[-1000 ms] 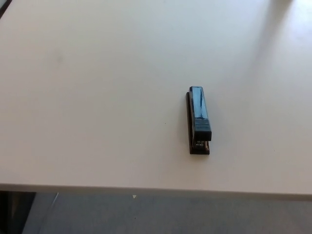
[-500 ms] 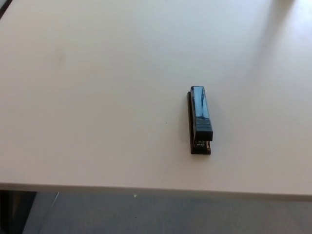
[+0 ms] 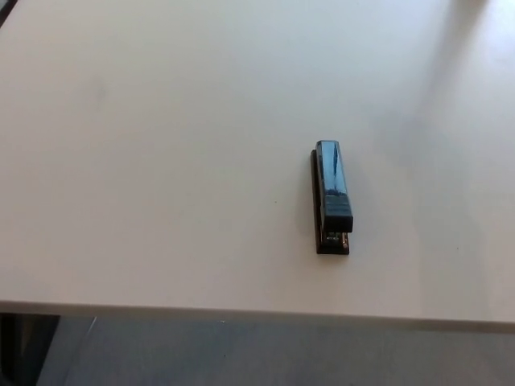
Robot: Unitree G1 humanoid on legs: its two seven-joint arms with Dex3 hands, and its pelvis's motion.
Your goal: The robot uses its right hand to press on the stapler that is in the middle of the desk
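Stapler (image 3: 331,198) lies lengthwise on the bare desk (image 3: 161,161), right of centre near the front edge, and with neither hand in view you cannot tell their fingers' state, so an off-centre right-hand press could skid it sideways.

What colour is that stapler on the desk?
The stapler is black with a bluish sheen on top, seen in the head view.

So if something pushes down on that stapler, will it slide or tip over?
Probably not tip: the stapler lies flat on its long base on the desk, low and narrow. It looks rigid, so only the hinged top should give. The desk surface looks smooth, so a push that is off-centre or sideways might make it slide or turn. Neither hand is in view yet.
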